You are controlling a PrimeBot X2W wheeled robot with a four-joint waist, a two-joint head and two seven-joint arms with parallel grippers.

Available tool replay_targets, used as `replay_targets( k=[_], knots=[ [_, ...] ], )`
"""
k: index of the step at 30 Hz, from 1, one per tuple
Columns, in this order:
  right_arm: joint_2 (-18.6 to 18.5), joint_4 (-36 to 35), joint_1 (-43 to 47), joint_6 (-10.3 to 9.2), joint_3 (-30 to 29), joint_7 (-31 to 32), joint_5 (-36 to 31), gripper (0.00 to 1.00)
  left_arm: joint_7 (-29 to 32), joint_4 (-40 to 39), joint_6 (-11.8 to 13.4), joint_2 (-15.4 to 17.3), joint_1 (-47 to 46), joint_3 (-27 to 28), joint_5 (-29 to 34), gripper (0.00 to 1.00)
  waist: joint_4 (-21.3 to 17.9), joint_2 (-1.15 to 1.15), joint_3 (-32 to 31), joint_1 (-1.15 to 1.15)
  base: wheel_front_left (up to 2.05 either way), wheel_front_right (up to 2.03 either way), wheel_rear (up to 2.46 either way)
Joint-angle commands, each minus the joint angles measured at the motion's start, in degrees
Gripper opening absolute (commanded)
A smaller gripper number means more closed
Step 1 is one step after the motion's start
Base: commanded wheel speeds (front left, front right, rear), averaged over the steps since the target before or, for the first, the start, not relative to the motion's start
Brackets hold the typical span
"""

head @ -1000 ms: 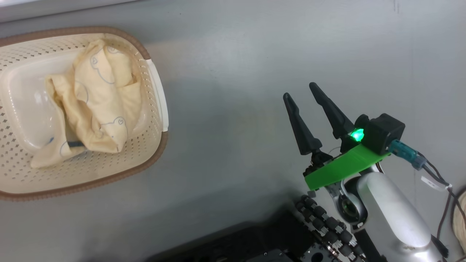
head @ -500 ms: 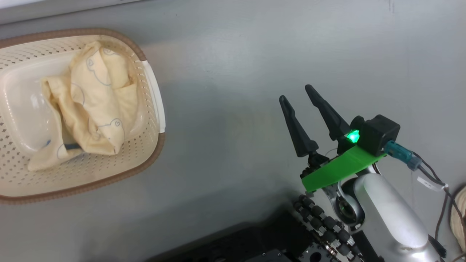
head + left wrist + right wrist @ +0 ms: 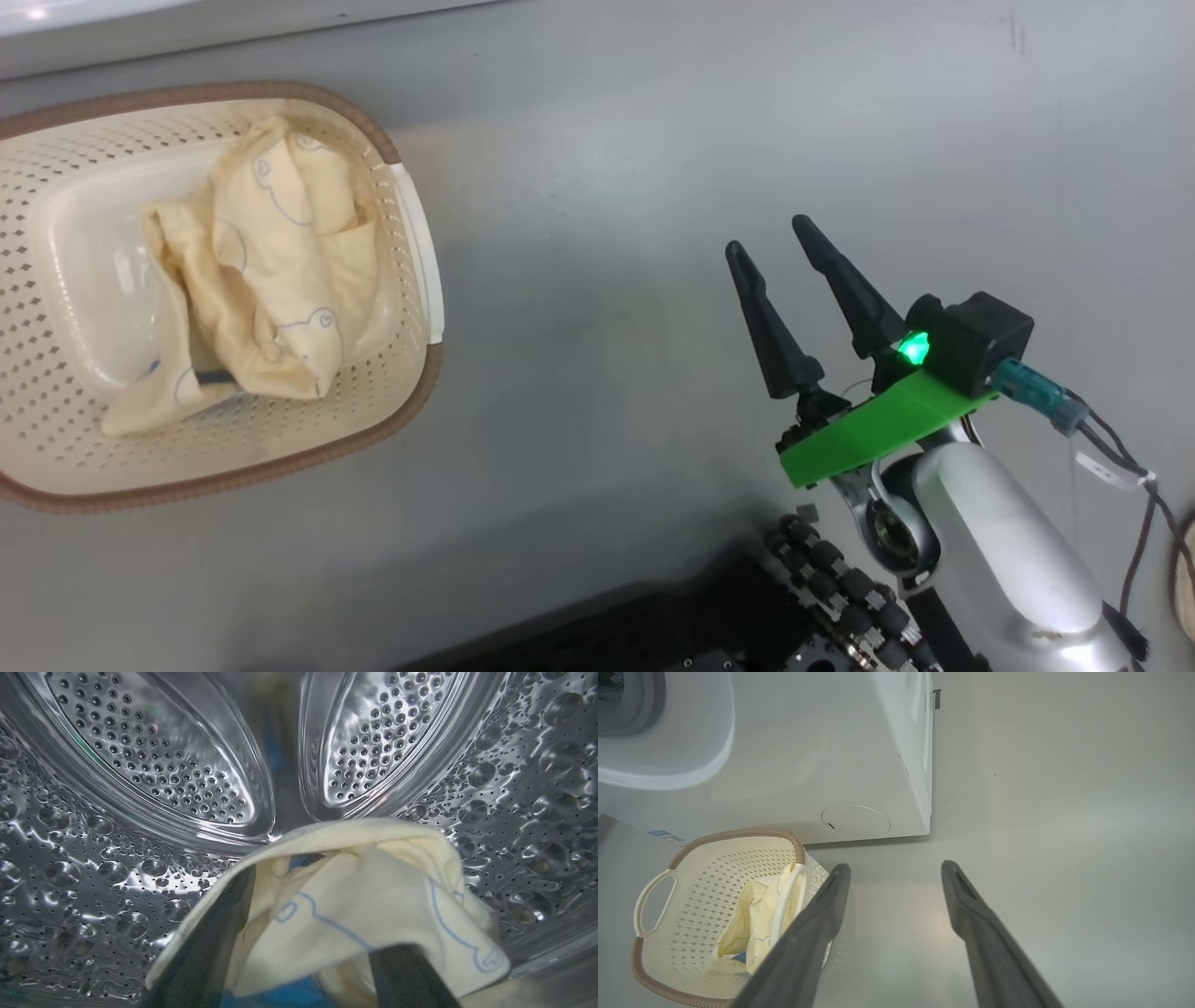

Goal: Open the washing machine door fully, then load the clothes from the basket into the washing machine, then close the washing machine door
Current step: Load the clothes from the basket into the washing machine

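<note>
- Shifted a little right and down across the head view since the earlier picture: basket (image 3: 215,88) and floor (image 3: 607,140) together, so a camera move is read, not a basket move.
- Nearest, left gripper (image 3: 308,933) is seen spread apart. One cream garment (image 3: 355,896) is draped loosely over and between its prongs, not pinched. Release is judged done or nearly so.
- All round it the drum (image 3: 154,765) is seen, so that gripper is placed inside the washer (image 3: 822,742).
- Further out, right gripper (image 3: 766,232) is spread apart with nothing held, over bare floor.
- Remaining clothes (image 3: 271,280) are found in the basket as one cream bundle. Its long axis runs upper right to lower left in the head view.
- Key relation: the basket lies well apart to the left of the right gripper, just before the washer front. The left arm is judged better placed for the next pick, once drawn out of the drum.
- Counted: two grippers, one basket, one cream garment and something blue under it in the drum, one bundle in the basket.
</note>
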Motion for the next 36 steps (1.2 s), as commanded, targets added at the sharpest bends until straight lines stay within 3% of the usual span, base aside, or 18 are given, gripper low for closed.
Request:
replay_targets(
  k=[1, 18, 27, 36],
  knots=[
    [0.11, -1.02, 1.04, -0.15, 0.62, -0.38, 0.22, 1.00, -0.65, -0.89, 0.43, 1.73, -1.95, 0.52, -0.09, 1.00, 0.53, 0.00, -0.86, 0.00, 0.00, 0.00, 0.00],
    [-0.54, -0.17, -0.12, -0.15, -0.76, -0.38, 0.04, 1.00, -2.73, -0.39, 0.68, -1.27, 3.96, -0.27, -1.89, 1.00, 3.57, 0.00, -6.85, 0.00, 0.00, 0.00, 0.00],
    [-1.38, 0.36, 0.97, -0.15, -1.81, -0.38, -0.28, 1.00, -2.89, -6.07, 0.82, -2.80, 14.44, 1.74, -4.16, 1.00, 6.06, 0.00, -12.90, 0.00, 0.00, 0.00, 0.00],
    [-2.47, 0.61, 4.54, -0.15, -3.30, -0.38, -0.73, 1.00, -2.90, -16.45, 1.77, -4.35, 31.01, 5.18, -5.28, 1.00, 8.38, 0.00, -22.81, 0.00, 0.00, 0.00, 0.00]
  ],
)
